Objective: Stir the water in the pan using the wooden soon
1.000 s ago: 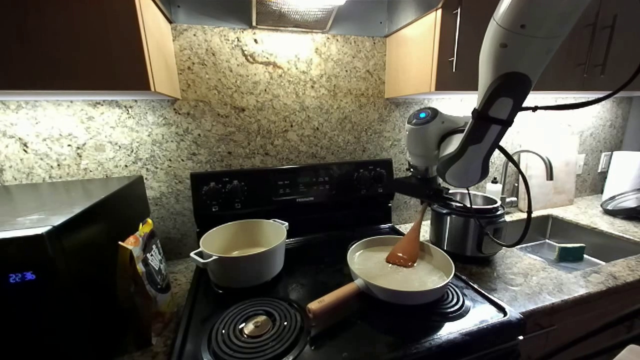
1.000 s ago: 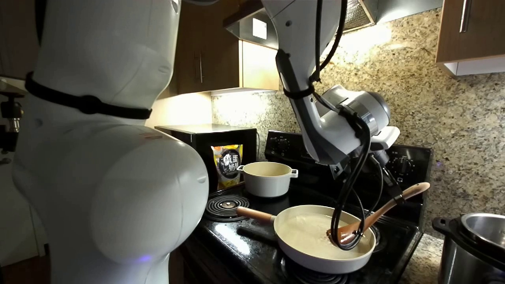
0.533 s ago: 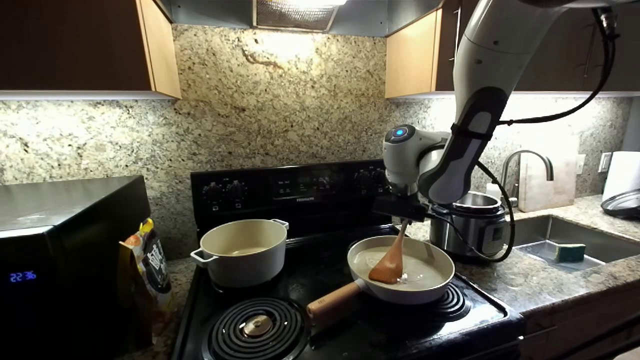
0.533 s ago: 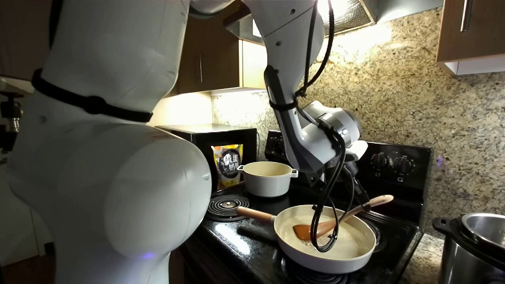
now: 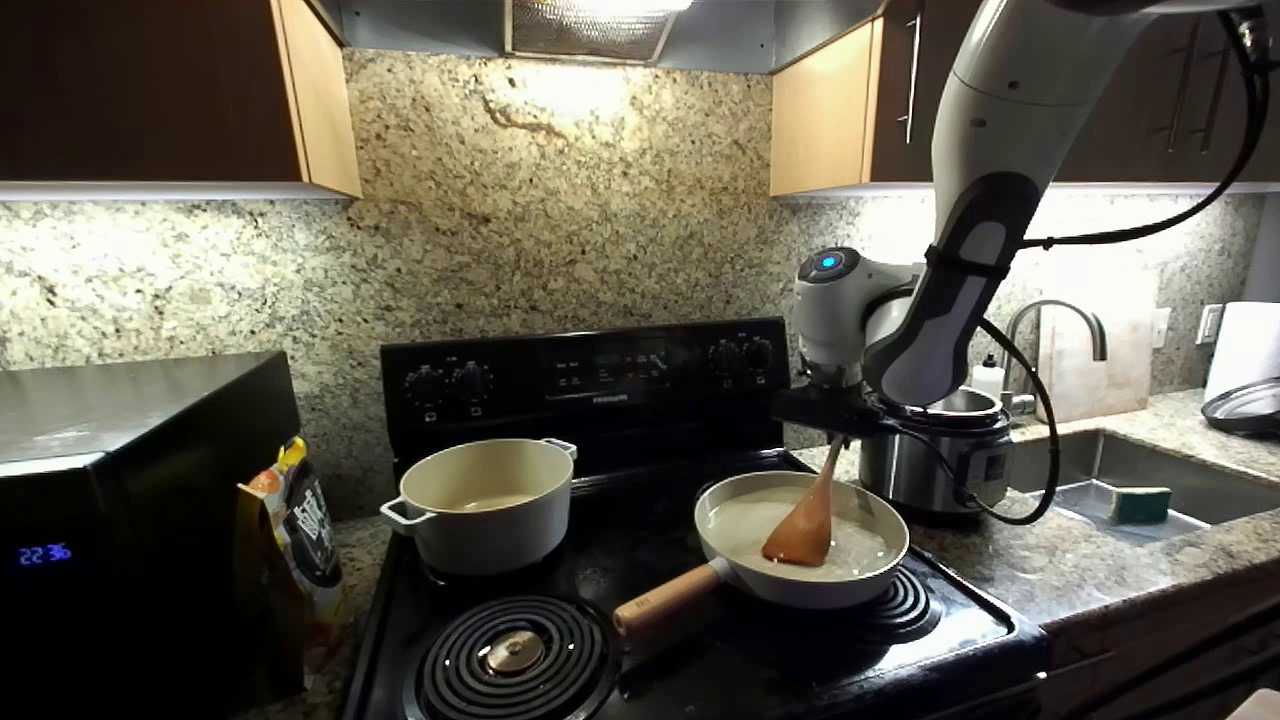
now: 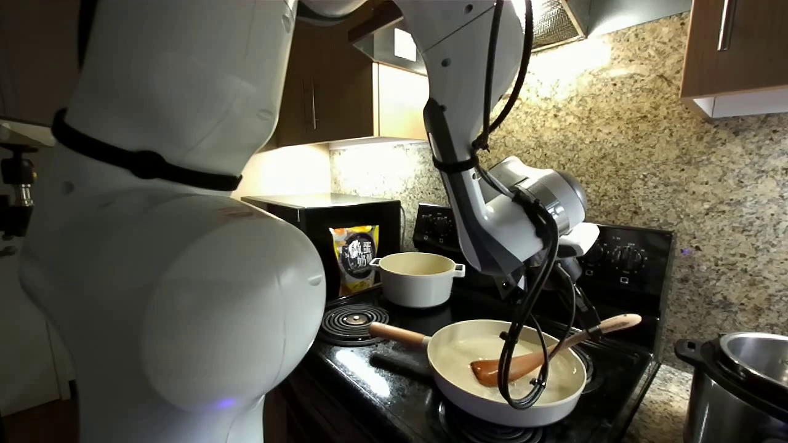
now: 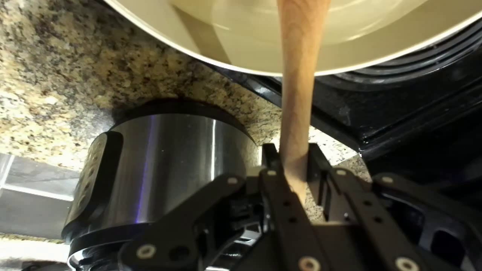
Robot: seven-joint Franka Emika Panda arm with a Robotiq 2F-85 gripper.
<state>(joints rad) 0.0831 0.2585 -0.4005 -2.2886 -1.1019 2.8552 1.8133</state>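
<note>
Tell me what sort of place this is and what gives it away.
A kitchen, probably in a home: it has a coil-burner stove, a lit range hood above that, and a steel sink off to one side.

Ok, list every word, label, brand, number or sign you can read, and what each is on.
"22:36": blue digits on the microwave.
Too small or blurred to read:
brand name and labels on the stove panel;
big characters and print on the bag;
small mark on the pan handle;
any markings on the cooker's control panel.
</note>
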